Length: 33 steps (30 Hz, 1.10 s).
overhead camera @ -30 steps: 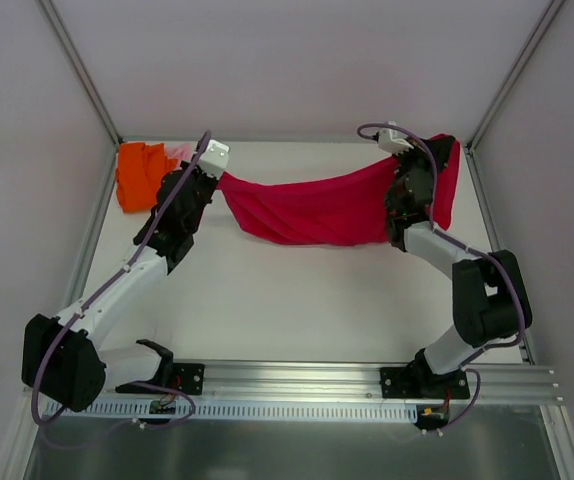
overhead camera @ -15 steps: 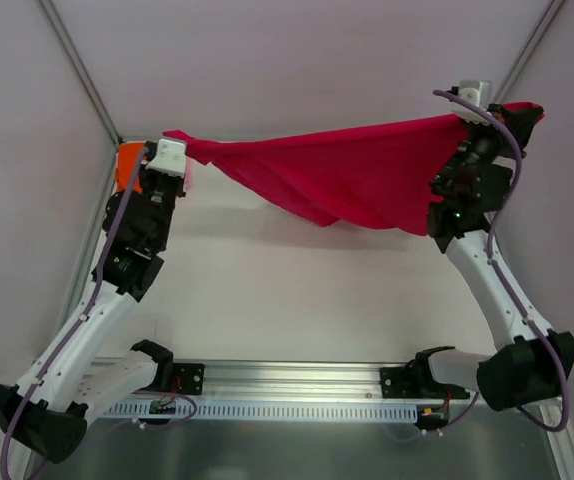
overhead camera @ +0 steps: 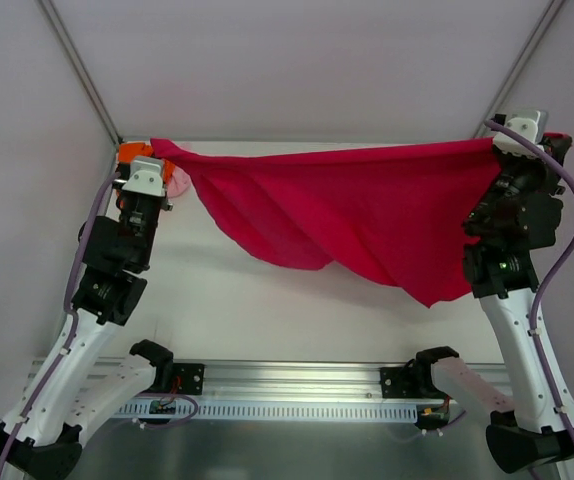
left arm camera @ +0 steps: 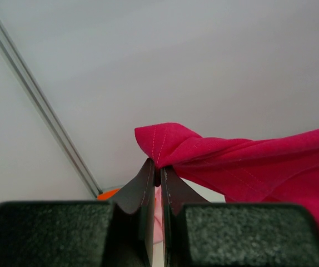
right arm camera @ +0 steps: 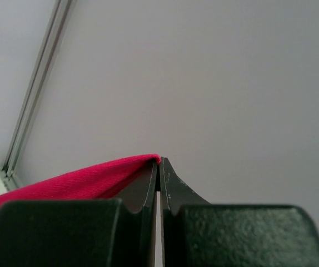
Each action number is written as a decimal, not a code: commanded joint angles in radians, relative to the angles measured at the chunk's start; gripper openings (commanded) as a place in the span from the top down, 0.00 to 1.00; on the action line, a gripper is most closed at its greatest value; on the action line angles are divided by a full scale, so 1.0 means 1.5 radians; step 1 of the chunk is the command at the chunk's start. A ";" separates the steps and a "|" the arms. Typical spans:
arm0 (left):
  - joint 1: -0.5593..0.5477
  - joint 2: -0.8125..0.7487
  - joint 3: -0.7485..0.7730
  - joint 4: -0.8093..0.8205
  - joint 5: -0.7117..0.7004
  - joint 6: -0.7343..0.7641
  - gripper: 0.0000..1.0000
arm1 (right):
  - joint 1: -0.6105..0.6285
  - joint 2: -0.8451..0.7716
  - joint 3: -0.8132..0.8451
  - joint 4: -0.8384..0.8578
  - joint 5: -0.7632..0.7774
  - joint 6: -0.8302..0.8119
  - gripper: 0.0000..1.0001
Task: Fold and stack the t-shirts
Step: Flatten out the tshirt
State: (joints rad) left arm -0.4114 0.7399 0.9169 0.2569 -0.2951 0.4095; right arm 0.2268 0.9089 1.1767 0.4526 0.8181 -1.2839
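Note:
The crimson-red t-shirt hangs stretched in the air between both arms, sagging to a point at lower right. My left gripper is shut on its left corner; the fingertips pinch the hem. My right gripper is shut on the shirt's right corner, held high at the right wall. The orange t-shirt lies at the back left corner, mostly hidden behind the left wrist, and shows just left of the fingers in the left wrist view. A bit of pale pink t-shirt peeks out beside it.
The white table lies under the hanging shirt. Grey enclosure walls with metal corner posts stand close on three sides. The arm bases sit on a rail at the near edge.
Both arms have risen and spread apart toward the side walls, lifting the red shirt off the table and stretching it wide. More cloth now hangs down at the right.

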 commanded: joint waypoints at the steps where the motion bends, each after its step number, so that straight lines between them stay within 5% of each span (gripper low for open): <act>1: 0.009 -0.023 0.008 0.017 -0.023 -0.008 1.00 | -0.014 -0.017 0.034 -0.111 -0.002 0.077 0.99; 12: 0.009 -0.020 0.008 0.037 -0.033 0.011 1.00 | -0.014 0.018 0.083 -0.280 -0.057 0.195 0.99; 17: 0.009 0.052 0.015 0.015 -0.029 0.012 1.00 | -0.015 0.072 0.095 -0.342 -0.084 0.241 0.99; 23: 0.042 0.161 0.031 0.026 -0.024 0.007 1.00 | -0.036 0.179 0.064 -0.280 -0.085 0.238 0.99; 33: 0.106 0.393 0.153 -0.012 -0.012 -0.023 1.00 | -0.088 0.425 0.195 -0.341 -0.114 0.287 0.99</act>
State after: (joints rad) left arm -0.2806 1.2789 1.0729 0.1932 -0.2939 0.3946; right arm 0.1314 1.5223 1.3743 -0.0864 0.6205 -0.8780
